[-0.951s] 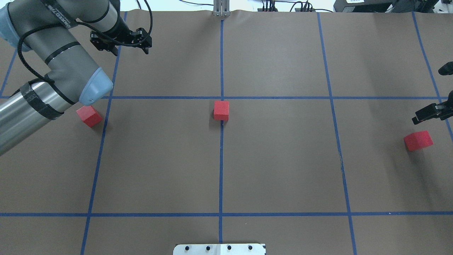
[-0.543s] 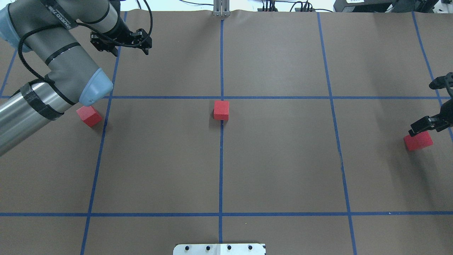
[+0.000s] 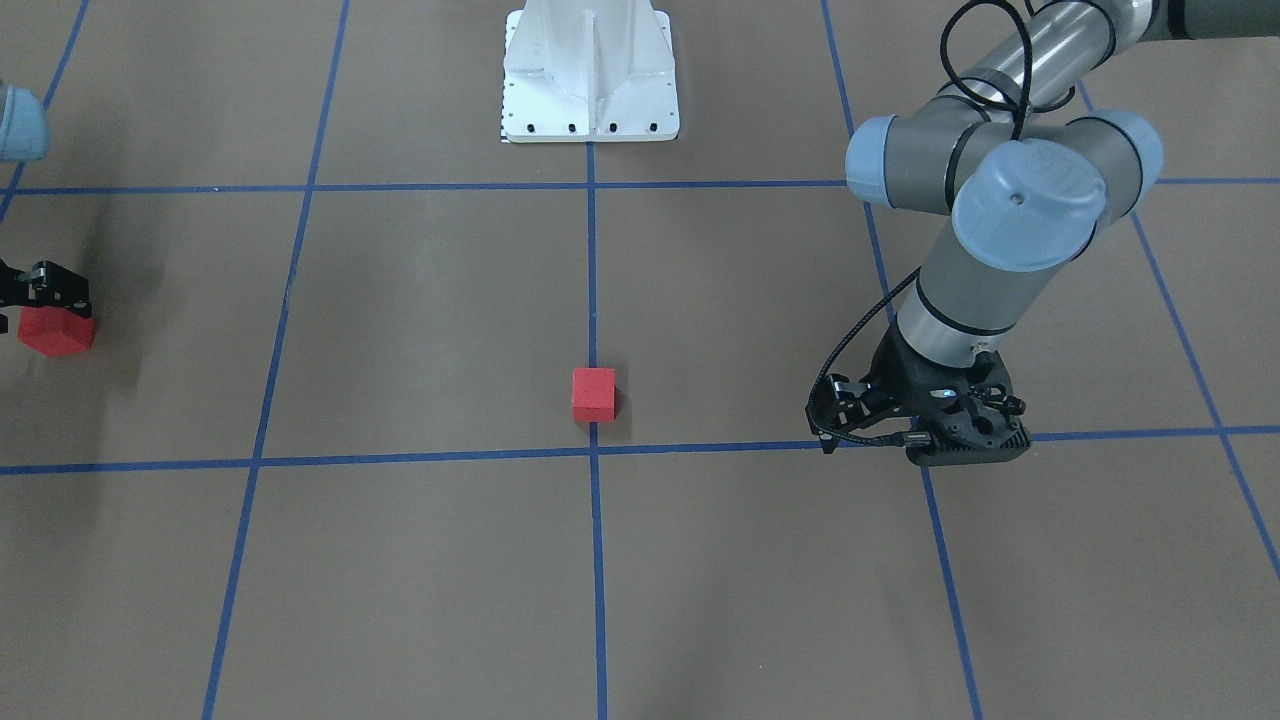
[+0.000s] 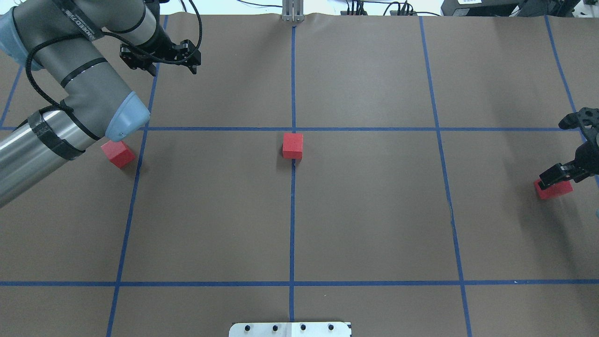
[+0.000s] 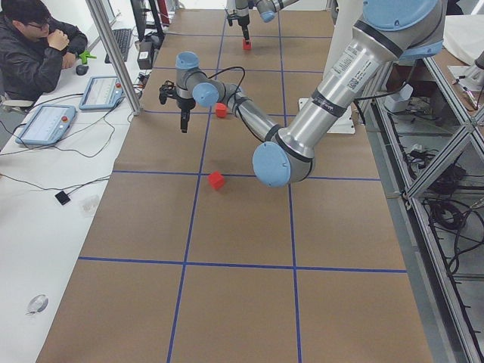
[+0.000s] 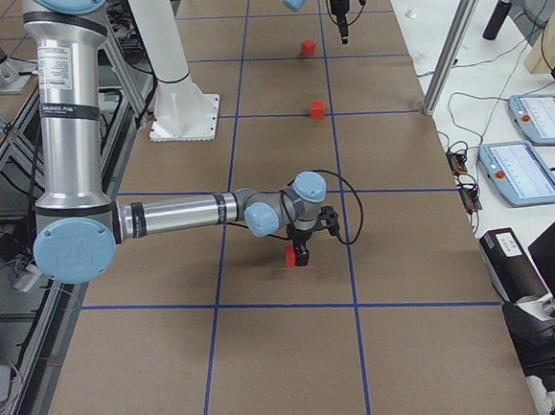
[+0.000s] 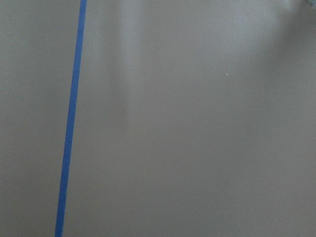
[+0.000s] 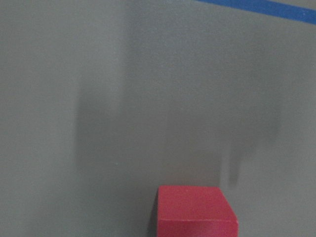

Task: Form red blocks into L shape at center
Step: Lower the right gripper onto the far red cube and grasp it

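Observation:
Three red blocks lie on the brown gridded surface. One (image 4: 292, 145) (image 3: 593, 393) sits just on the near side of the center crossing (image 4: 293, 129). One (image 4: 118, 153) lies at the left, partly under my left arm's elbow, and is hidden in the front-facing view. One (image 4: 554, 189) (image 3: 55, 333) (image 8: 195, 212) lies at the far right. My right gripper (image 4: 561, 178) is open and low over this block, one finger across its top edge. My left gripper (image 4: 173, 69) is open and empty, hovering over the far left part of the surface.
The white robot base plate (image 4: 290, 329) (image 3: 590, 70) sits at the near edge. My left arm's elbow (image 4: 126, 112) overhangs the left block. An operator (image 5: 34, 53) and tablets (image 5: 45, 125) are at the far table side.
My right gripper has come down and inward onto the right block, which has stayed in place. My left arm has barely moved.

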`<state>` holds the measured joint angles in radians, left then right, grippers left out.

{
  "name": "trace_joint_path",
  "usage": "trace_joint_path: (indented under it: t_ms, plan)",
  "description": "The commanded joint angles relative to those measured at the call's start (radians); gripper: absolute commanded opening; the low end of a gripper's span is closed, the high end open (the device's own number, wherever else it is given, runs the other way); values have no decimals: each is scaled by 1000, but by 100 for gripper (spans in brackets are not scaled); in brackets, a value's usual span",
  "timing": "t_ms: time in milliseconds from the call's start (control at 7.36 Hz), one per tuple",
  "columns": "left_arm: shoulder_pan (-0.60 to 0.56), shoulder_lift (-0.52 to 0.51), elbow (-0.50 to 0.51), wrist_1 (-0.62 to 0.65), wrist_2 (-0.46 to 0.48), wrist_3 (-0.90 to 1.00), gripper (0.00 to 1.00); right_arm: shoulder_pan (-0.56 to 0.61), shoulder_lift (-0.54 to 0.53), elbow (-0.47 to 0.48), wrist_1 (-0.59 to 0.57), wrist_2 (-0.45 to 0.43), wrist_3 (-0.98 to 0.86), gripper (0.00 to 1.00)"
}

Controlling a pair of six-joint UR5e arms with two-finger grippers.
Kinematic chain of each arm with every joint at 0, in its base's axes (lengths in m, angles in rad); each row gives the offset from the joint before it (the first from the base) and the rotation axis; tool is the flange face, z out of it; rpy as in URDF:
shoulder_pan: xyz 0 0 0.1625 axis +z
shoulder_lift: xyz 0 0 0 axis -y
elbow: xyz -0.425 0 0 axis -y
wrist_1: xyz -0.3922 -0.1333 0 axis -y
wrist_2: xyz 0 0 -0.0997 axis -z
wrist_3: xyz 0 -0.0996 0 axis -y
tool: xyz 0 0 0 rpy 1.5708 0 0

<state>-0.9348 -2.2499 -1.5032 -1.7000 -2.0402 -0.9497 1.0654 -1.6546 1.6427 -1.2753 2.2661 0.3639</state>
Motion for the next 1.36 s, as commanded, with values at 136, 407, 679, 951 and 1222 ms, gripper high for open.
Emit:
trace_joint_path:
  t_ms: [136,407,679,951,1222]
  plan:
    - [1,0,0,-1,2,2,100,-1,-1,-38,2,-5,-20,97]
    - [1,1,-2,-1,2,0,100,-1,15,-34,2,-5,-20,0]
    - [-1,3,3,-1,2,3,100,-1,30,-6,1,4,-11,0]
    - [-10,4,3,3,-3,38,100,1,103,57,-36,27,-10,0]
    - [-47,70,-5,14,-8,194,100,1,346,89,-260,76,13,0]
